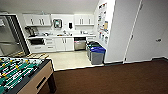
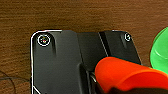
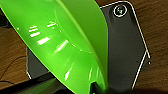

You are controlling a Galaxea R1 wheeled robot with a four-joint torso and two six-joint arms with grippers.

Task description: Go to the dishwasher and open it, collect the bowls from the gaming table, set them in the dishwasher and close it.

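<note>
Across the brown carpet (image 1: 112, 77), at the far kitchen wall, the dishwasher (image 1: 80, 43) sits under the counter; whether its door is open I cannot tell. Nearer stand the blue-lidded bin (image 1: 97, 55) and the foosball table (image 1: 22, 72). The green bowl (image 3: 65, 47) looms at the right wrist, an orange bowl (image 2: 125, 75) at the left, apparently carried, though neither pincer's grip is visible. Loading and closing remain.

The dishwasher (image 1: 80, 43) stands open beneath the counter (image 1: 62, 36), bins (image 1: 96, 53) nearby.
</note>
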